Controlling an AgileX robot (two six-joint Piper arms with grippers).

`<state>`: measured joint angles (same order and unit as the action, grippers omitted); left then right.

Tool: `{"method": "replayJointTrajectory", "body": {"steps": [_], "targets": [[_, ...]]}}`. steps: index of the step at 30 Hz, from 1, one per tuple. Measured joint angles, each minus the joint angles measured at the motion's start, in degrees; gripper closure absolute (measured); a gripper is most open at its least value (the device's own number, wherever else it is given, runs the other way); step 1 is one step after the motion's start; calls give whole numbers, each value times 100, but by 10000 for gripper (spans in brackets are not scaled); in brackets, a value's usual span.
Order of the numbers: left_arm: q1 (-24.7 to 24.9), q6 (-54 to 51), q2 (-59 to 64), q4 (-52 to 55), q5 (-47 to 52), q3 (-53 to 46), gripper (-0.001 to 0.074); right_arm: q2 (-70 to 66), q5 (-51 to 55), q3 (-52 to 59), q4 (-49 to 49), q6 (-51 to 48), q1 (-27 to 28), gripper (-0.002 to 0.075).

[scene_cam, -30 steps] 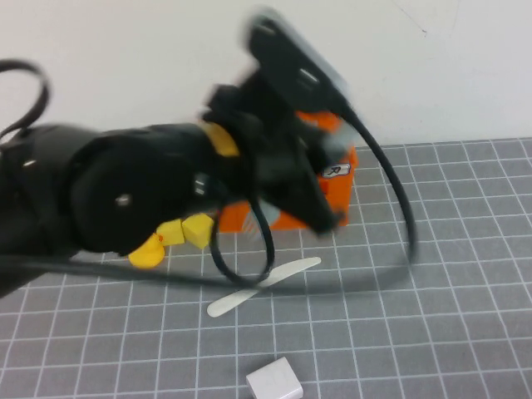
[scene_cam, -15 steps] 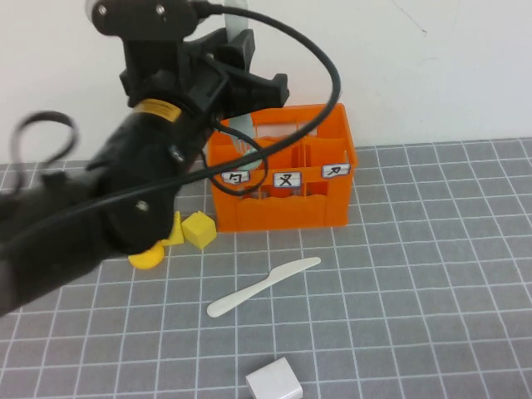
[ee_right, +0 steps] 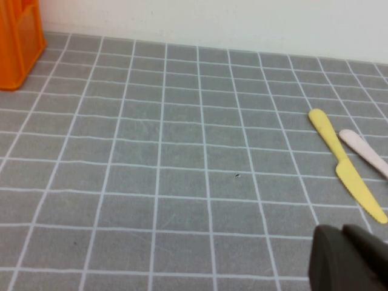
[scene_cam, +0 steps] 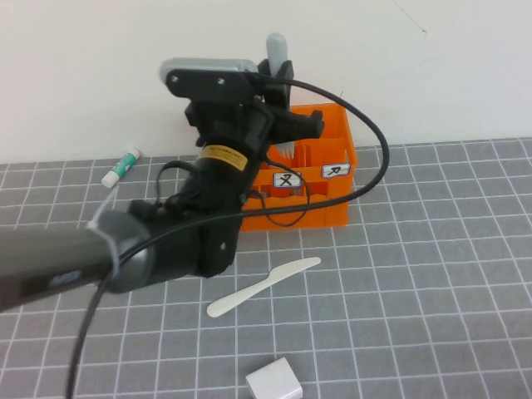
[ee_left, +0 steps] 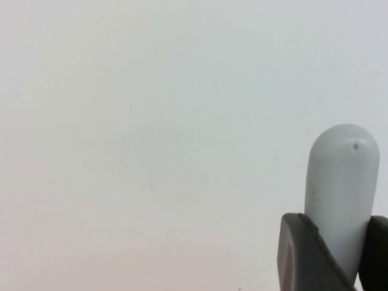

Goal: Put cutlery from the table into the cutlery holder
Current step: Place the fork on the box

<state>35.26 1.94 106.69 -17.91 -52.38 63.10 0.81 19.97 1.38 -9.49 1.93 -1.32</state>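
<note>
The flat grey table [scene_cam: 432,274] is ruled by a white grid into square tiles and runs back to a plain white wall [scene_cam: 465,66]. At the far edge, against the wall, stands the bright orange plastic crate with inner compartments [scene_cam: 332,199], its front carrying small white labels with black marks. On the tiles in front of the crate a cream-white plastic knife [scene_cam: 262,288] lies flat and at a slant, well apart from the crate. Near the front edge sits a small white block [scene_cam: 273,382]. Far to the left, close to the wall, lies a small white-and-green tube [scene_cam: 121,167].

The left gripper [scene_cam: 278,79] hangs above the crate's rear left part, at the end of the black left arm [scene_cam: 166,241] that reaches in from the left. Its dark fingers [ee_left: 300,254] pinch a pale grey plastic utensil handle with a rounded end [ee_left: 339,188], which stands upright and pokes above the gripper against the wall; its lower end shows below the gripper, in front of the crate.

The right gripper [ee_right: 348,257] shows only in its wrist view, as dark fingertips pressed close together well above the table, holding nothing. On the tiles near it lie a yellow plastic knife [ee_right: 345,163] and, just beside that, the end of a pale pink plastic utensil [ee_right: 364,151].
</note>
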Motion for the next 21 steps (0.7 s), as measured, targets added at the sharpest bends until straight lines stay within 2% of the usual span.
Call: {"method": "replayJointTrajectory", "body": {"steps": [9,18,21], "targets": [[-356,0,752,204,91,816,570,0,0,0,0,0,0,729],[-403,17,1113,314,468,928,570,0,0,0,0,0,0,729],[-421,17,1139,351,562,943,528,0,0,0,0,0,0,729]]}}
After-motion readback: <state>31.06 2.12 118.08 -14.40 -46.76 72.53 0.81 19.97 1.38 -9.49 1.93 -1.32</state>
